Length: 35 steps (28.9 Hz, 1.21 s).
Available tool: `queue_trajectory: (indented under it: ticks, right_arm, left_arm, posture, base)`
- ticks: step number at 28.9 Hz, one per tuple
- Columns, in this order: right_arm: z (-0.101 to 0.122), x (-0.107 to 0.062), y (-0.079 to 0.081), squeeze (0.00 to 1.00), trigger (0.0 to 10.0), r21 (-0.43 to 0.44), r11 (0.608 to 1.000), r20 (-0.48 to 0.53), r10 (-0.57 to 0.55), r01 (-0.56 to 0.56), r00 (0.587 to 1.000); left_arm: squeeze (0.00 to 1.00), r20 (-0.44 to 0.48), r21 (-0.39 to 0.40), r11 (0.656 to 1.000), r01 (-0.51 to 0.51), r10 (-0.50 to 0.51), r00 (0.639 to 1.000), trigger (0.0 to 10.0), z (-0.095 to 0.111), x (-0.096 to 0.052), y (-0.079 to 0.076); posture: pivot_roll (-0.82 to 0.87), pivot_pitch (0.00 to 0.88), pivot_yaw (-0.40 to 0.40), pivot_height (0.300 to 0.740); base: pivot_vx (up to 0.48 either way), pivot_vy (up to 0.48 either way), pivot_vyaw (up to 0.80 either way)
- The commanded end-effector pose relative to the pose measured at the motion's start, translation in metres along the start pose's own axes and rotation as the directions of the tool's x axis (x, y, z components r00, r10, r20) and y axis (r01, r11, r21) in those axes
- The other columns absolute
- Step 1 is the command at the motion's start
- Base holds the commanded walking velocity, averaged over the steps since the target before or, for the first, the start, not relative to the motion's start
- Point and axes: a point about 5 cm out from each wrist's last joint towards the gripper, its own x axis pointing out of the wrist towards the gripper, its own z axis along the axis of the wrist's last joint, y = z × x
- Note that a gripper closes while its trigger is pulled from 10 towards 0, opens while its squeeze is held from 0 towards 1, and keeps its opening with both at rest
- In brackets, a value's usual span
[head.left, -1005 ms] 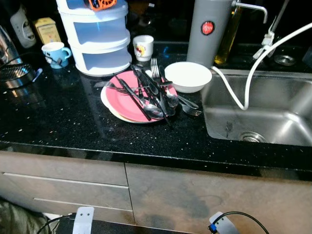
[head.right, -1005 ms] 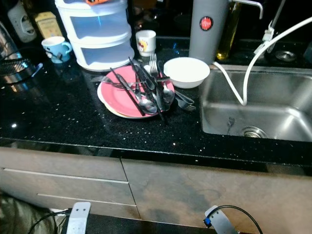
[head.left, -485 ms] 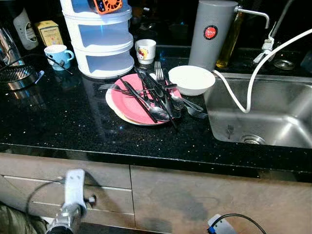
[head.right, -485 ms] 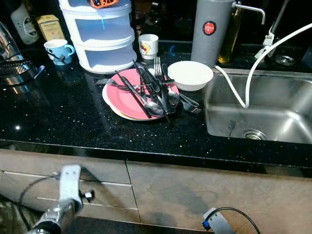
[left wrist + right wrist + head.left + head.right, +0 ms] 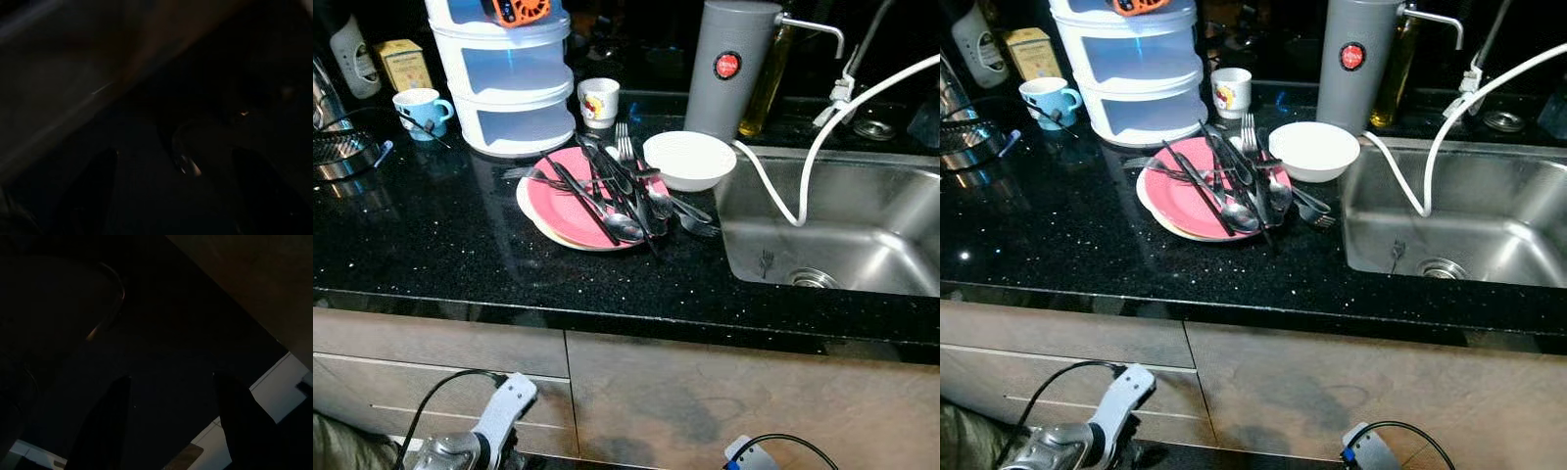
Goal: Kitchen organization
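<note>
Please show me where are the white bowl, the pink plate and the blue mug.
white bowl (image 5: 689, 159), left eye view, on its inner bottom.
pink plate (image 5: 564, 205), left eye view, on a bare part left of the cutlery.
blue mug (image 5: 415, 108), left eye view, on its outer wall.

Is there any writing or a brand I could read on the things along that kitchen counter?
Round red badge on the tall grey canister: pale lettering, too small to read.
Yellow box at the back left: printed label, too blurred to read.
Small white cup: a coloured picture, no legible words.
Blue mug: no text that can be made out.
Nothing else carries readable writing.
</note>
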Motion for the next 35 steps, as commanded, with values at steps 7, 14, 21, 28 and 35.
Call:
queue_trajectory:
  ticks: [7, 14, 21, 28, 35]
  right_arm:
    - [-0.002, -0.002, -0.008, 0.00, 10.0, 0.006, 1.000, -0.005, -0.011, 0.011, 1.000]
    - [-0.008, -0.005, -0.017, 0.00, 10.0, 0.010, 1.000, -0.015, -0.025, 0.025, 1.000]
    - [-0.011, -0.006, -0.019, 0.00, 10.0, 0.016, 0.999, -0.022, -0.033, 0.034, 0.999]
    - [-0.006, -0.004, -0.013, 0.00, 10.0, 0.022, 0.999, -0.008, -0.036, 0.036, 0.999]
    - [0.005, -0.002, -0.011, 0.00, 10.0, 0.011, 0.999, 0.020, -0.052, 0.051, 0.998]
  left_arm:
    - [0.00, 0.226, 0.179, 0.929, 0.323, -0.359, 0.906, 10.0, 0.054, -0.045, -0.021]
    - [0.00, 0.322, 0.308, 0.765, 0.565, -0.643, 0.695, 10.0, 0.082, -0.077, -0.058]
    - [0.00, 0.492, 0.544, 0.560, 0.625, -0.816, 0.304, 10.0, 0.143, -0.124, -0.099]
    - [0.00, 0.838, 0.489, 0.831, 0.266, -0.532, 0.119, 10.0, 0.220, -0.171, -0.069]
    - [0.00, 0.984, 0.029, 0.983, -0.182, 0.004, 0.179, 10.0, 0.271, -0.201, -0.005]
  posture:
    - [0.07, 0.000, -0.015, 0.740]
    - [0.07, 0.000, -0.011, 0.740]
    - [0.07, 0.000, -0.012, 0.740]
    - [0.07, 0.000, -0.015, 0.740]
    - [0.07, 0.000, -0.018, 0.740]
  base:
    - [0.000, 0.000, 0.00]
    - [0.000, 0.000, 0.00]
    - [0.000, 0.000, 0.00]
    - [0.000, 0.000, 0.00]
    - [0.000, 0.000, 0.00]
